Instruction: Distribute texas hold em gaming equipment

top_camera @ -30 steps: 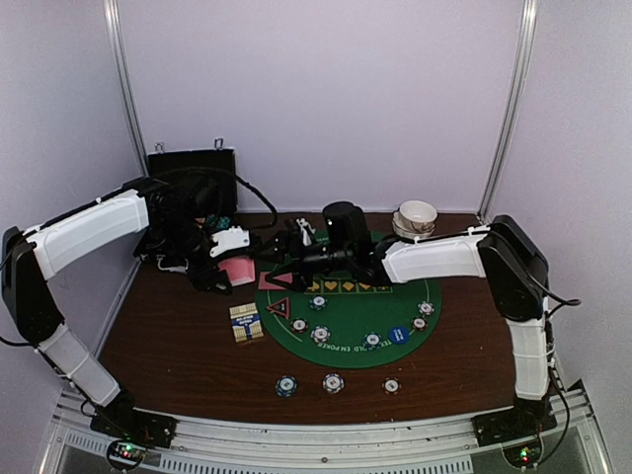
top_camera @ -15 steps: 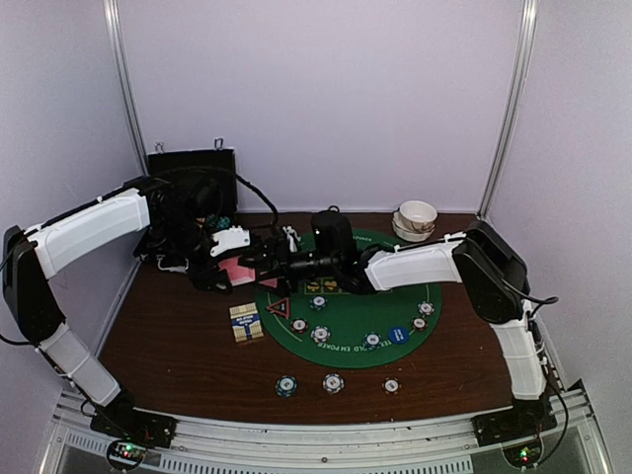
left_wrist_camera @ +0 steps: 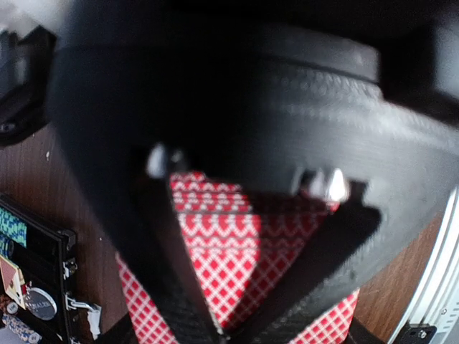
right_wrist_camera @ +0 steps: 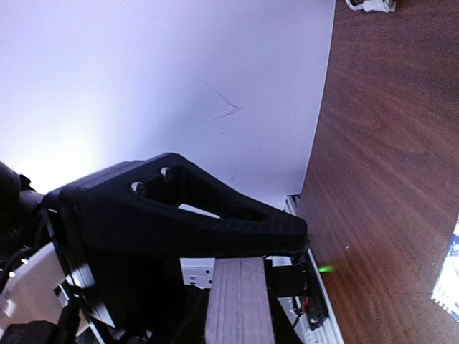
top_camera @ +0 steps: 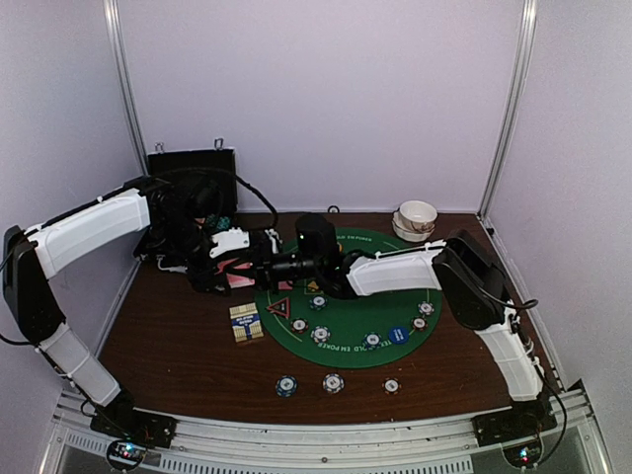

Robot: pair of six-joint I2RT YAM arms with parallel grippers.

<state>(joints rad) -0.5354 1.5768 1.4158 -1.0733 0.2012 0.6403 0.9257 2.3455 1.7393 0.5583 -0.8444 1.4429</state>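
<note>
My left gripper (top_camera: 231,269) hangs over the table's left back part, shut on a stack of pink-backed playing cards (top_camera: 240,280). In the left wrist view its two fingers are on either side of the red-checked card backs (left_wrist_camera: 237,244). My right gripper (top_camera: 259,269) reaches across to the same cards. In the right wrist view the stack's grey edge (right_wrist_camera: 240,301) sits right under the upper finger (right_wrist_camera: 237,222), and the lower finger is hidden. Poker chips (top_camera: 333,382) lie in a row in front of the green mat (top_camera: 346,318). More chips (top_camera: 320,334), a blue disc (top_camera: 397,335) and the red-black triangle marker (top_camera: 278,306) lie on the mat.
A blue-yellow card box (top_camera: 246,322) lies left of the mat. The open black case (top_camera: 193,168) stands at the back left behind my left arm. Stacked white bowls (top_camera: 417,217) sit at the back right. Metal frame posts rise at both back corners.
My right arm has swung left across the mat to the left gripper, and its jaws have come together on the cards. The left arm has not moved.
</note>
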